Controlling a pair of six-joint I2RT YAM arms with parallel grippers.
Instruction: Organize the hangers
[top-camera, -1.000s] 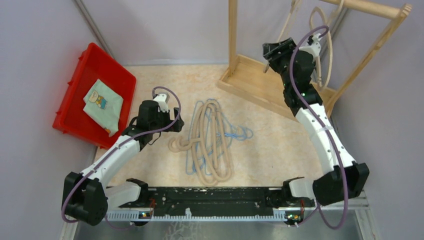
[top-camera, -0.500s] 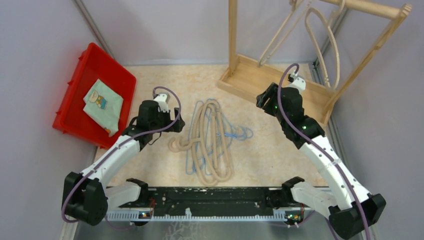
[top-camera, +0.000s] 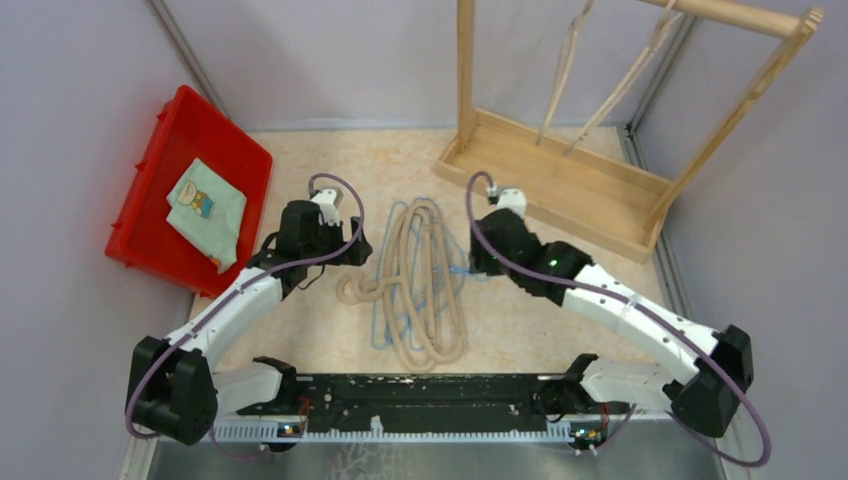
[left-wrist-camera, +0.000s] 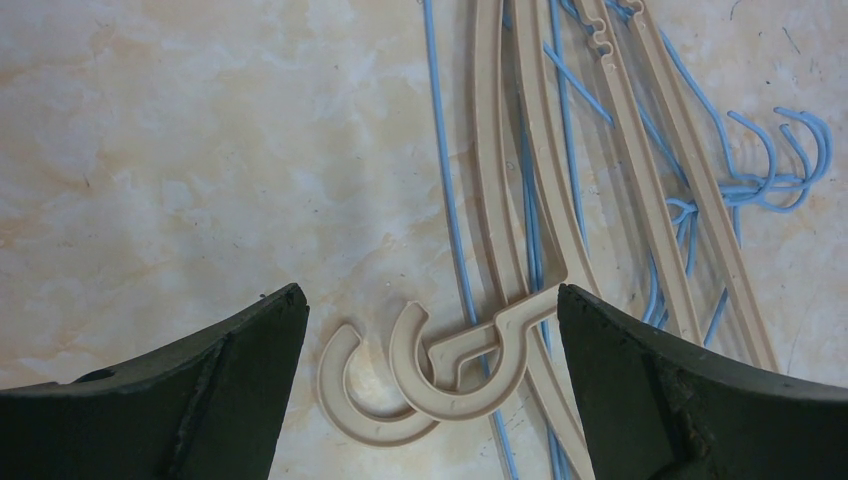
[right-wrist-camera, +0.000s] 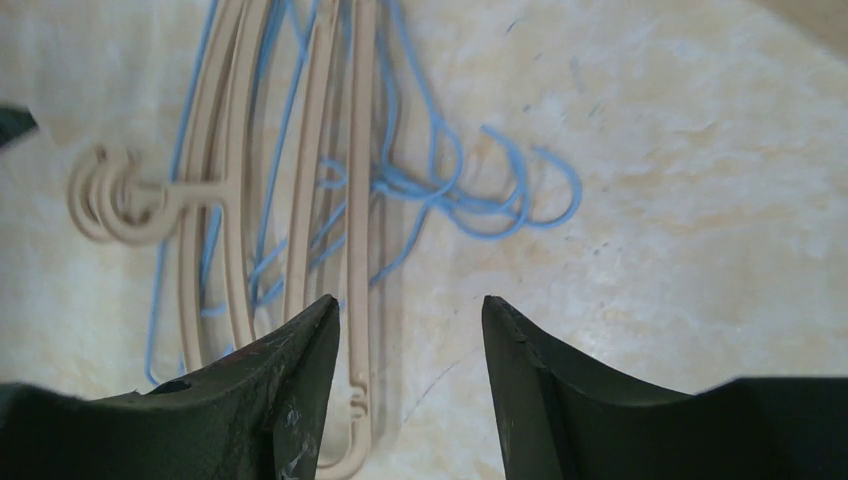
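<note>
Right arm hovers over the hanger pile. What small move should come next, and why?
Probably lower the right end effector and close on the thick beige clothes hanger below it: its jaws stand open and empty, and that hanger's straight bar lies just inside the gap.

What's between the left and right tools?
The pile of beige and blue hangers, with left tool and right tool on either side; the top view shows it.

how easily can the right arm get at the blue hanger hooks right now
Probably yes: the right gripper hangs open right beside the blue hanger hooks, and nothing lies over them.
</note>
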